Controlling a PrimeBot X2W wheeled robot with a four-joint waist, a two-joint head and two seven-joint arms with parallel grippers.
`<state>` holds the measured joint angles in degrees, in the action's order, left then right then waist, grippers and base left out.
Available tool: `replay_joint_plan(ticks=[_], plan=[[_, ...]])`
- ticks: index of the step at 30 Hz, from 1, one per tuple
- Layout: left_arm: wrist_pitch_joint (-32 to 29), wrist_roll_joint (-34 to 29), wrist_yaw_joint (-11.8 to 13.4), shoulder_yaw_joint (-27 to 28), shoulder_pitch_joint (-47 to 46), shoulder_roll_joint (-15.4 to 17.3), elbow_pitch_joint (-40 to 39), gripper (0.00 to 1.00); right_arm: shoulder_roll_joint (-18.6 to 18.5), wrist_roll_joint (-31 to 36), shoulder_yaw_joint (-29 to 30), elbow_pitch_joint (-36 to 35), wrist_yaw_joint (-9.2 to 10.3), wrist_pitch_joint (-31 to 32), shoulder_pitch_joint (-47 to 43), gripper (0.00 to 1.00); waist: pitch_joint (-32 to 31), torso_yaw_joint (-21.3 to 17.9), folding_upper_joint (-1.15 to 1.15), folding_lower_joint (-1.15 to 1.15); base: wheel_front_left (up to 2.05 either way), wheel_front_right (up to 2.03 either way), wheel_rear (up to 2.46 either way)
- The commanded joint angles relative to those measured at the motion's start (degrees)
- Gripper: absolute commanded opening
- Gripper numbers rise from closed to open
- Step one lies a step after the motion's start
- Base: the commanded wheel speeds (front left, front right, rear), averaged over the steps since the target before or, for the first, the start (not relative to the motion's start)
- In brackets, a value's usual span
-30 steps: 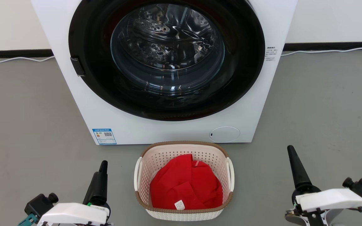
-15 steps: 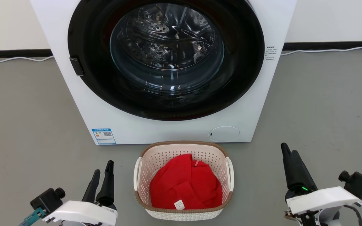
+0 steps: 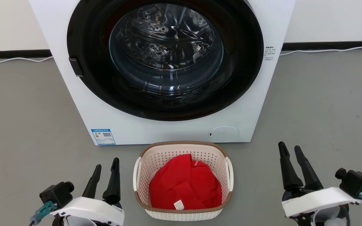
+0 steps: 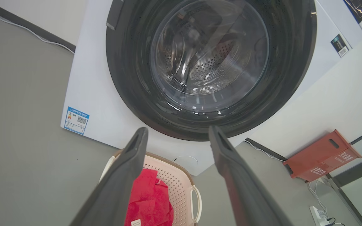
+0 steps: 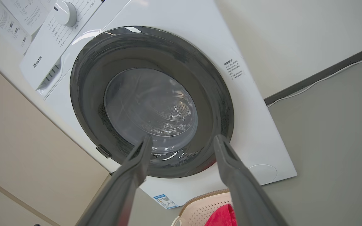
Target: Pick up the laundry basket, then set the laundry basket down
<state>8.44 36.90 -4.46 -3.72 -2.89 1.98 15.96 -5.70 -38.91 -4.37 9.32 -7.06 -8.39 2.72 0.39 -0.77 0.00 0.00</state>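
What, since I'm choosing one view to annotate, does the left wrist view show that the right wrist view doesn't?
Left wrist view adds an orange box by the wall. Right wrist view adds the washing machine's control dial and Hisense logo. Both share the machine's round door, the laundry basket holding red cloth, and open fingers, of the left gripper and right gripper respectively.

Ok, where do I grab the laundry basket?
By its white side handles: left end effector on the left handle from the left, right end effector on the right handle from the right. Both jut sideways from the upright laundry basket, toward each open end effector.
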Motion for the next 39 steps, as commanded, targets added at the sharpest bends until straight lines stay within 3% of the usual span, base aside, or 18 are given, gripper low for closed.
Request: replay_joint_plan(ticks=[1, 34, 39], plan=[[1.13, -2.57, 0.52, 0.89, -3.19, 0.57, -1.35, 1.0, -0.24, 2.72, -0.96, -1.98, -0.32, -1.19, 2.92, 1.0, 0.01, -0.02, 0.0, 0.0, 0.0, 0.0, 0.0], [6.56, -22.88, 2.63, -1.35, -4.96, 0.9, -0.96, 1.0, 0.45, 26.99, -0.15, -0.32, -0.43, -6.61, 3.85, 1.0, -0.02, -0.61, 0.0, 0.0, 0.0, 0.0, 0.0], [6.56, -23.0, 2.61, -1.37, -4.86, 0.9, -1.05, 1.0, 0.79, 27.1, 0.57, 0.51, -0.43, -6.61, 3.78, 1.0, -0.13, -0.64, 0.0, 0.0, 0.0, 0.0, 0.0]])
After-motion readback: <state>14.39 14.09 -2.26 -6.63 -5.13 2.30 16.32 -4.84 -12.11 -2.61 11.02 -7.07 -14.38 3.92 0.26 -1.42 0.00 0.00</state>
